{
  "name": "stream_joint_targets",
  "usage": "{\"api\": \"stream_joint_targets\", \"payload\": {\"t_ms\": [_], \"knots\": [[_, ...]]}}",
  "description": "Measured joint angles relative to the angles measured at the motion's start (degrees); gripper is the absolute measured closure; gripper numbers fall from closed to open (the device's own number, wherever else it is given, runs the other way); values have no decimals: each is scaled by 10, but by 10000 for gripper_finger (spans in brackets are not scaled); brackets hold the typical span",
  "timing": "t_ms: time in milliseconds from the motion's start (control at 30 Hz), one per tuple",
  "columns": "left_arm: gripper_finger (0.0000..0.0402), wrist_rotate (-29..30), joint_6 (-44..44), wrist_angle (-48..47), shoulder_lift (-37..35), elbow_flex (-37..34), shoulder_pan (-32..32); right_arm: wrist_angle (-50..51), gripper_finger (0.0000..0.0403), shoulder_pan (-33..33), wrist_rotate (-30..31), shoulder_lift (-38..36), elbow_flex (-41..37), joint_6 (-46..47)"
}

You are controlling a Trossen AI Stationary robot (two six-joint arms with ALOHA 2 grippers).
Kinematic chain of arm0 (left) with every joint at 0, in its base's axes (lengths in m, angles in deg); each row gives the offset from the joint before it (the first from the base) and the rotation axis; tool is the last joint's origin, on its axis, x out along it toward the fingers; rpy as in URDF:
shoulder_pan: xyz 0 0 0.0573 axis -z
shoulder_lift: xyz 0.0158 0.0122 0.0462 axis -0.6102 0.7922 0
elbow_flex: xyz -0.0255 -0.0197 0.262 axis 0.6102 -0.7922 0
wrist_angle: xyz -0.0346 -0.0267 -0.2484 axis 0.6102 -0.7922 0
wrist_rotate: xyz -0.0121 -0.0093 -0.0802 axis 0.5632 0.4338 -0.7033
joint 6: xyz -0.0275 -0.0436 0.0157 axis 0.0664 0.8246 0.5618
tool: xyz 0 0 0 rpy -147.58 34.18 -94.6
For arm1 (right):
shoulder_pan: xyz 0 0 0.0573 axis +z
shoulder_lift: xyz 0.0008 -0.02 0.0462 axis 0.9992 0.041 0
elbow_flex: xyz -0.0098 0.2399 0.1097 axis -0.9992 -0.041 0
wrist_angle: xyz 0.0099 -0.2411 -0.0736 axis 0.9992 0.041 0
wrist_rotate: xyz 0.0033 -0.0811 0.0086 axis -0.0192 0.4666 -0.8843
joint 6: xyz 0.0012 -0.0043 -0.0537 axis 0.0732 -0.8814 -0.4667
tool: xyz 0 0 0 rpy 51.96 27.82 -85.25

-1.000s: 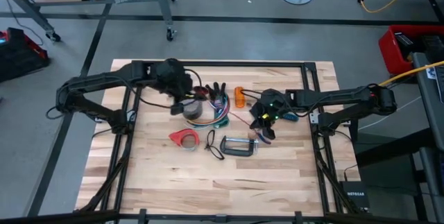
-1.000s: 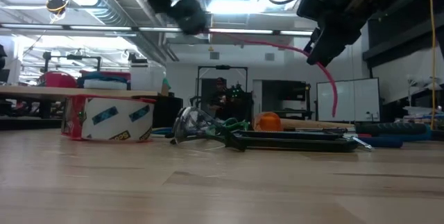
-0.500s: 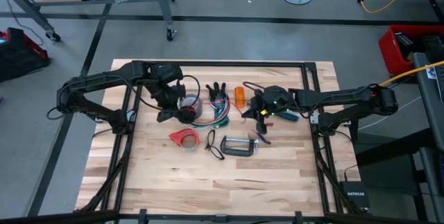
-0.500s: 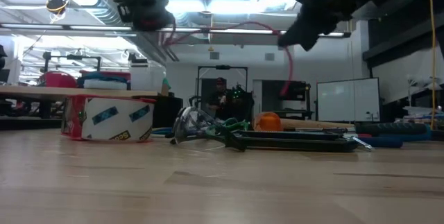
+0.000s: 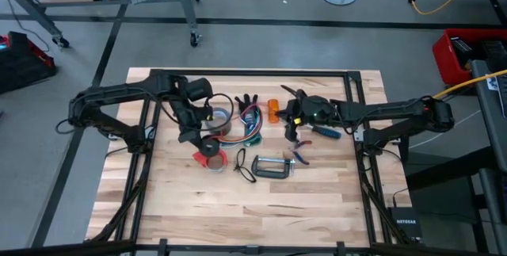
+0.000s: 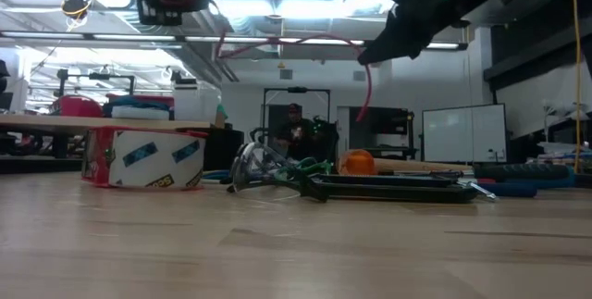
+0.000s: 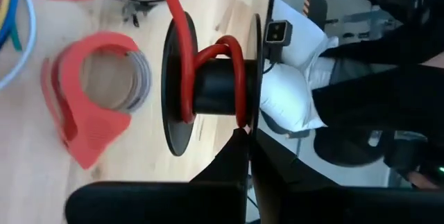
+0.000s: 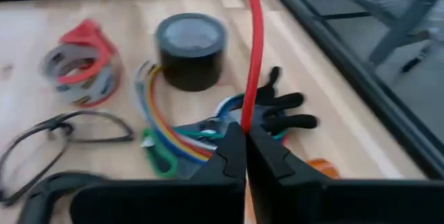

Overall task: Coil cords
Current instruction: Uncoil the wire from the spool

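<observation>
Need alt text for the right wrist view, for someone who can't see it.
The right gripper has its jaws shut on a red cord that runs up and away. Beyond it on the wooden table lie a dark tape roll, a red tape dispenser and the bundled cords.

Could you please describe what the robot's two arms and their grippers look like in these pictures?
Both arms are dark, almost black, built of slim jointed links with black cables looping along them. The left gripper and right gripper each end in two flat, matte black fingers that taper toward the tips. Small green lights glow on the right arm's wrist; I can make out a small yellow marking there too.
</observation>
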Motion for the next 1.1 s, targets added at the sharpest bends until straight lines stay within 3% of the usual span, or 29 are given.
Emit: {"api": "stream_joint_targets", "payload": {"t_ms": [233, 400, 567, 700, 867, 967, 1100], "knots": [[401, -85, -8, 25, 4, -14, 12, -4, 403, -44, 47, 0, 0, 0], [401, -89, -11, 39, 7, -14, 18, -1, 390, -66, 21, 0, 0, 2], [401, -76, -9, 39, 8, -14, 18, 0, 339, -64, 4, 0, 0, 4], [401, -15, -9, 38, 8, -14, 18, 0, 281, -64, -50, 0, 0, 35], [401, 117, -9, 39, 8, -14, 18, -2, 224, -64, -127, 0, 0, 76], [401, 187, -9, 58, 14, -14, 18, -20, 209, -64, -190, 0, 0, 89], [401, 217, -9, 113, 39, -14, 18, -72, 206, -64, -247, 0, 0, 116]]}}
